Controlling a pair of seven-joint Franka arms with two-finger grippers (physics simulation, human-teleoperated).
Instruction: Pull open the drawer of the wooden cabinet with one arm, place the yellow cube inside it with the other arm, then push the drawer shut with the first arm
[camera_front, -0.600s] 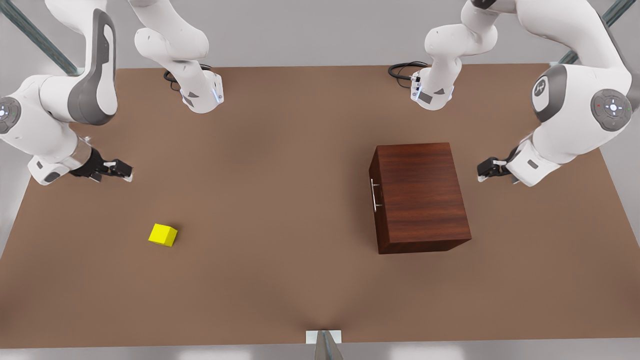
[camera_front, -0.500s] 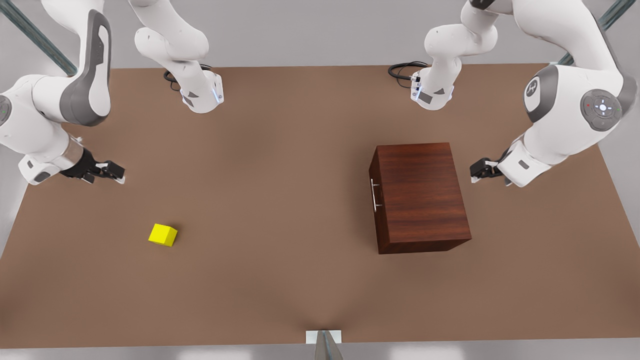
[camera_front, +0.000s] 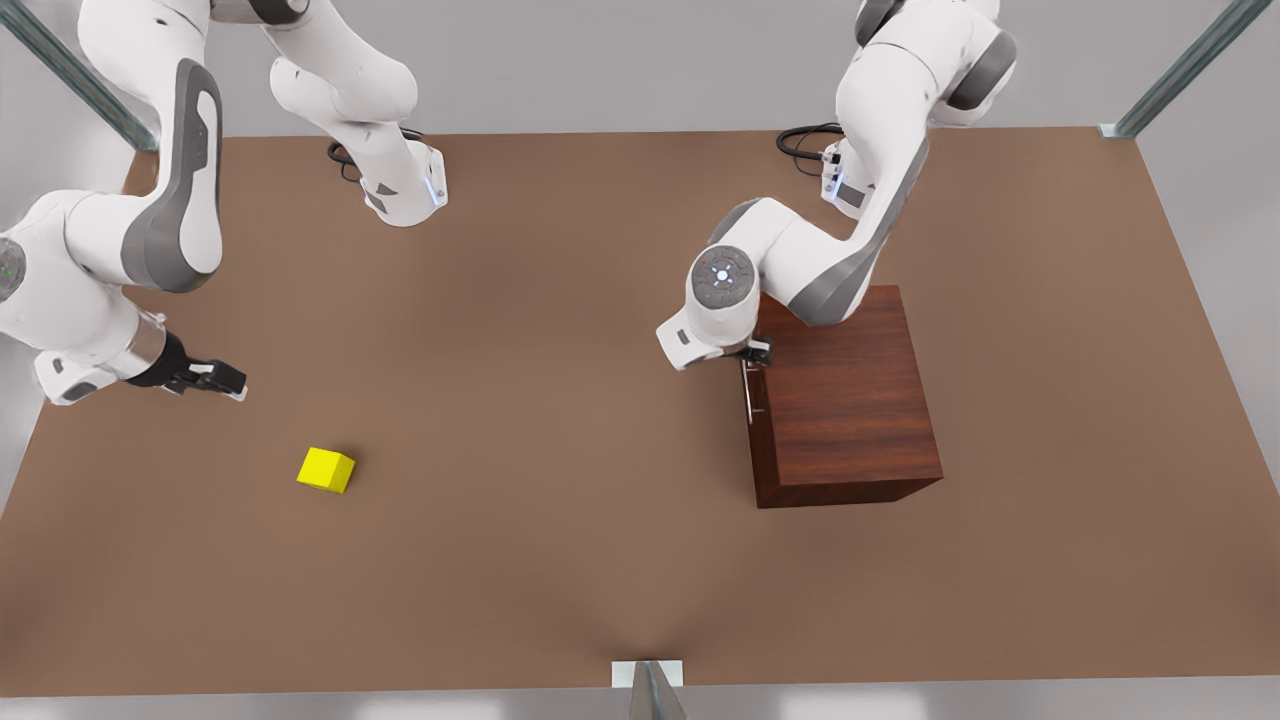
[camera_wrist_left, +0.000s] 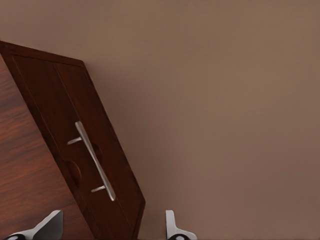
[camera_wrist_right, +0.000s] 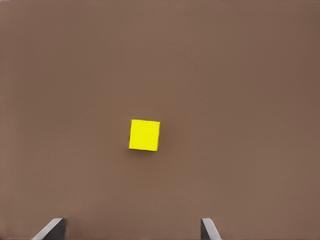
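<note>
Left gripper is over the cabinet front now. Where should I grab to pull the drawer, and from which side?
Take the silver bar handle on the wooden cabinet's front, which faces the front view's left. It is a slim bar held off the panel by two posts, so closing across its middle looks best. The open left gripper hovers above it; come down from there.

Simulated lab: bare brown table (camera_front: 560, 420), metal struts (camera_front: 1180, 70)
</note>
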